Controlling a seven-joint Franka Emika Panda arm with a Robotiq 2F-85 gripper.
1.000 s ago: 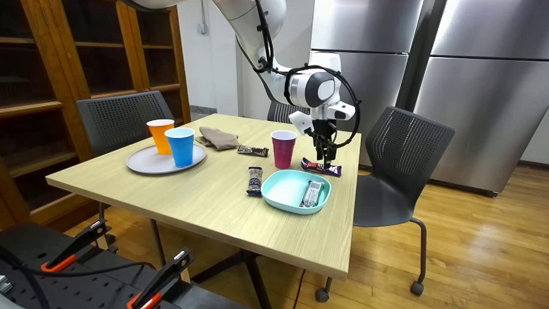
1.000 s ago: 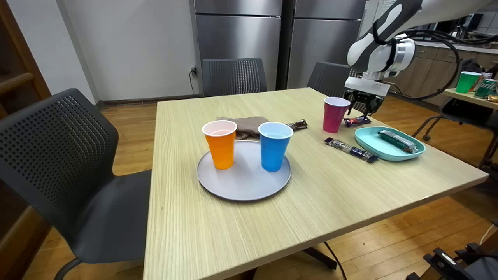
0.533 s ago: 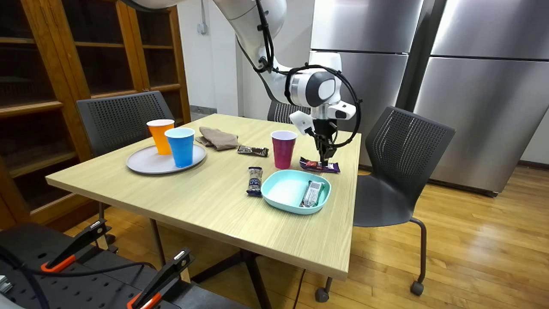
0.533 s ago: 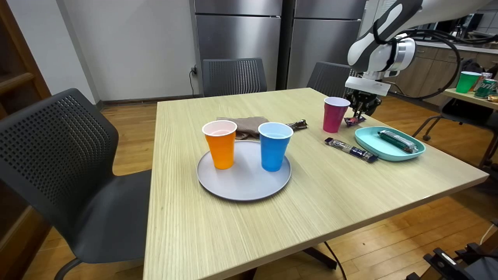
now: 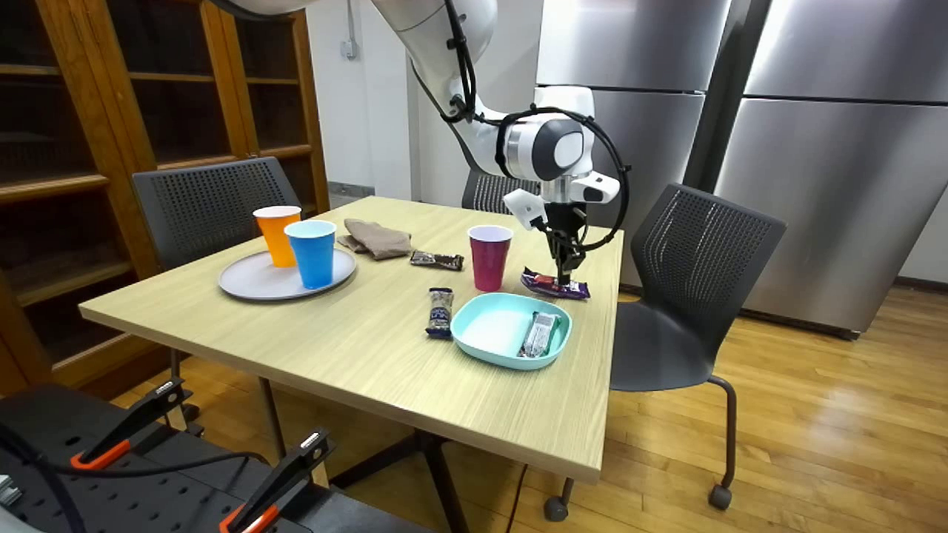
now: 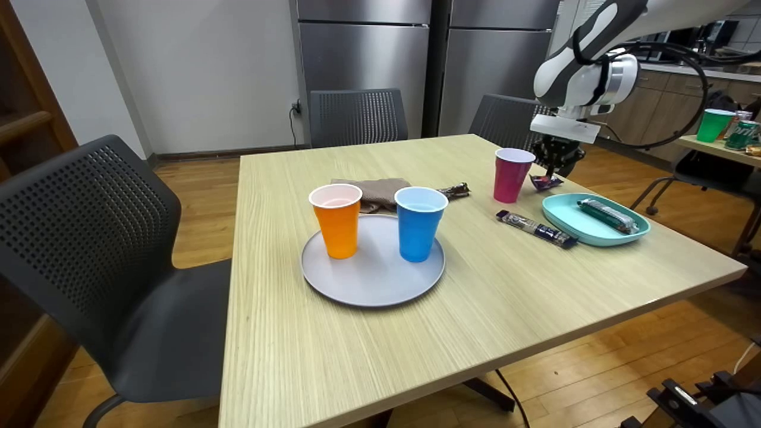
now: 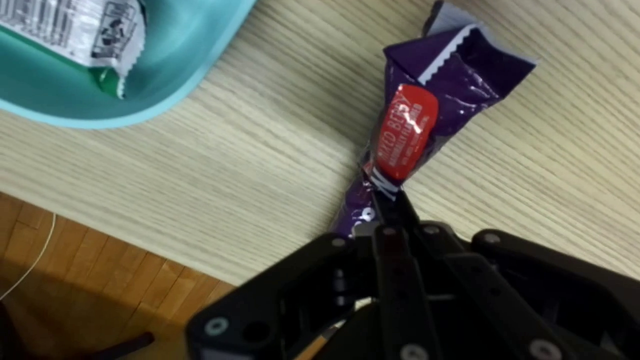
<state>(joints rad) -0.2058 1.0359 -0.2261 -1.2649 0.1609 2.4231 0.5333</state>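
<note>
- The robot's black gripper (image 7: 393, 197) points down, and its two fingers (image 7: 407, 212) are pinching a purple snack bar (image 7: 407, 135) around the middle.
- The purple snack bar is all squished there, and I can read "Mixed Berry" on its red part.
- I can't tell if it touches the table (image 5: 400, 363) or hangs a tiny bit above.
- In both exterior views, a pink-red cup (image 5: 489, 259) stands upright just left of it.
- Just on the near side is a blue-green tray (image 5: 481, 329), with a green and white bar (image 5: 541, 334) lying inside.
- A dark blue bar (image 5: 440, 312) lies right beside the tray, on the left.
- Farther back and left are a brown bar (image 5: 437, 260) and a crumpled cloth (image 5: 376, 239).
- Well to the left, a gray plate (image 5: 241, 281) holds an orange cup (image 5: 278, 238) and a blue cup (image 5: 312, 257).
</note>
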